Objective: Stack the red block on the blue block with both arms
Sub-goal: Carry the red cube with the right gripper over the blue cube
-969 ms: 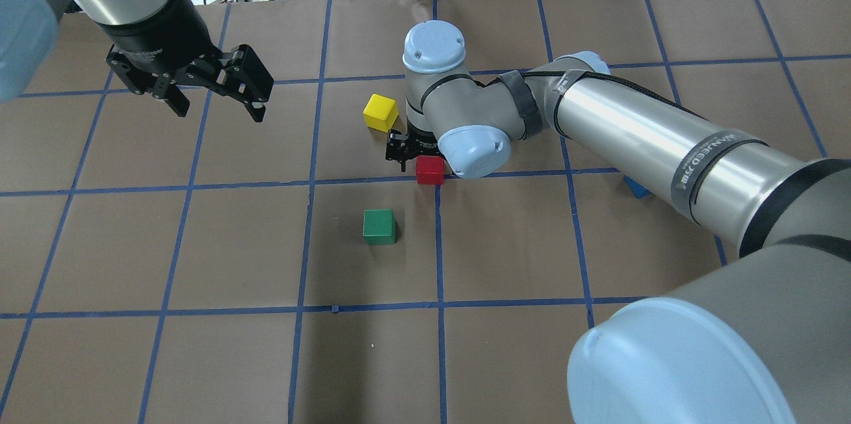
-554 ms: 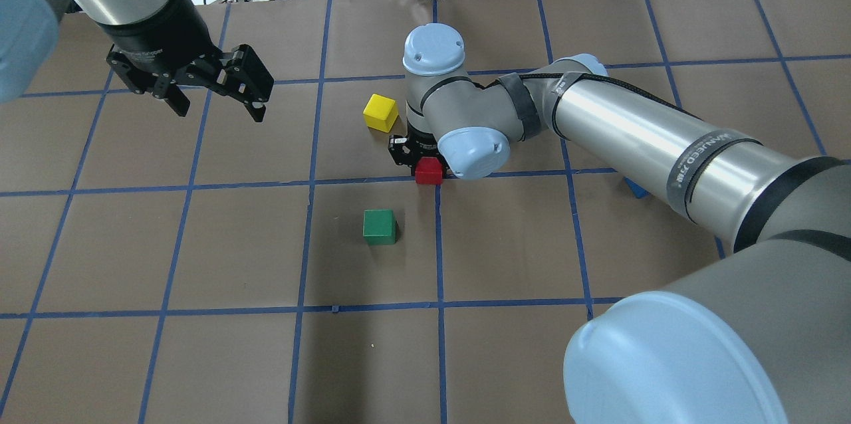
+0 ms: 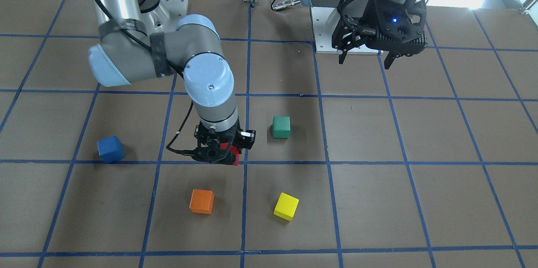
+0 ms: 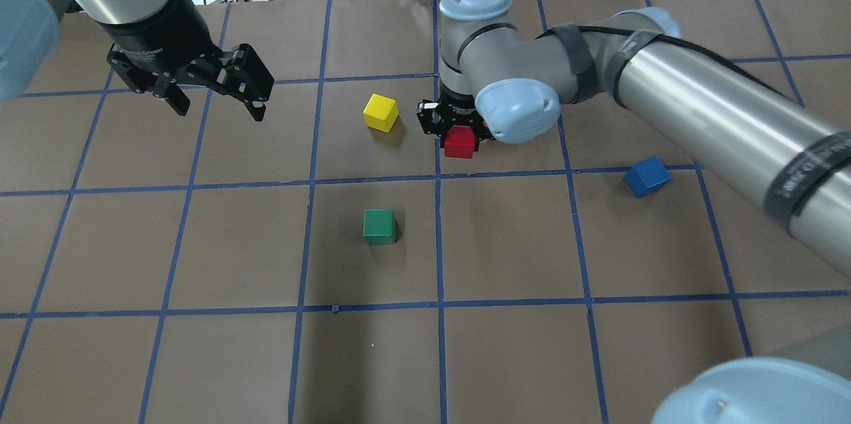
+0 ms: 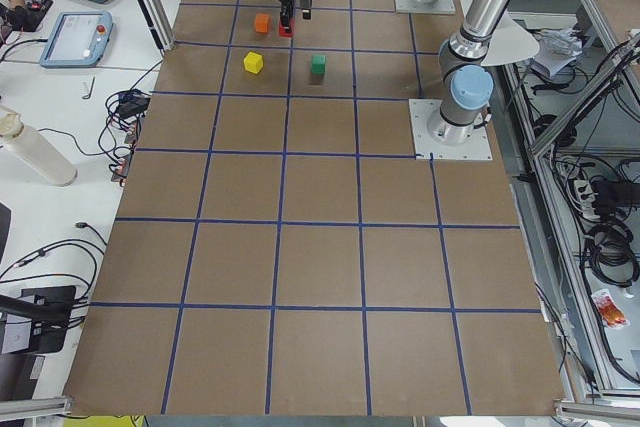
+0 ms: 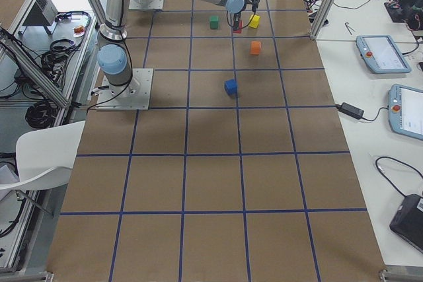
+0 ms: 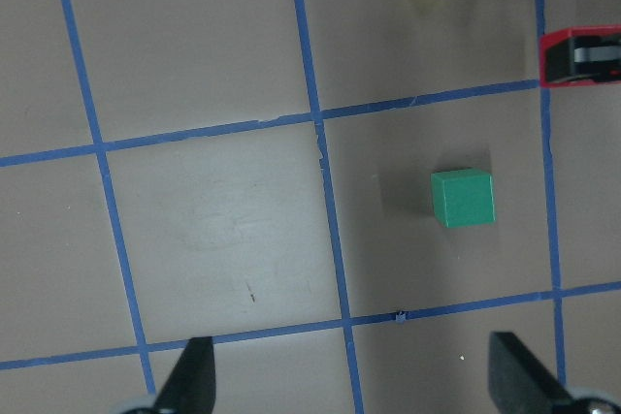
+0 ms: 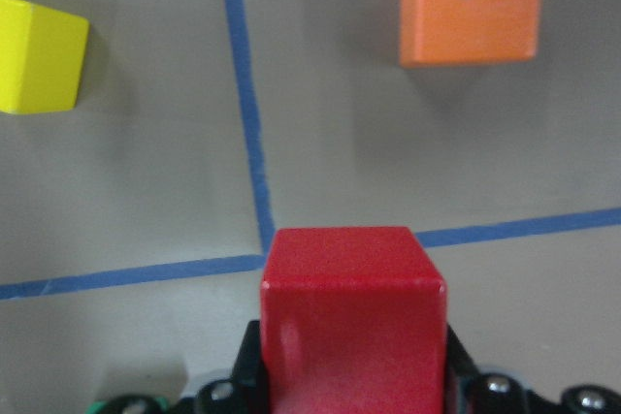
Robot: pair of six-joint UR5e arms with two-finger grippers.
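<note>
My right gripper [image 4: 458, 133] is shut on the red block [image 4: 459, 143] and holds it above the table near the middle, pointing straight down. The wrist view shows the red block [image 8: 354, 317] between the jaws, over a blue tape line. In the front view the gripper [image 3: 217, 153] hides most of the red block [image 3: 234, 156]. The blue block [image 4: 647, 176] lies alone on the table to the robot's right [image 3: 110, 149]. My left gripper [image 4: 218, 111] is open and empty, high over the far left [image 3: 364, 63].
A green block [image 4: 379, 226] sits nearer to me and to the left of the red one. A yellow block [image 4: 381, 112] is just left of my right gripper. An orange block [image 3: 201, 201] lies beyond it, hidden by the arm in the overhead view. Brown table with blue tape grid [image 4: 439, 244].
My right arm has risen and swung away to the right with the red block in its grip, uncovering the blue block in the overhead view. The left arm has not moved.
</note>
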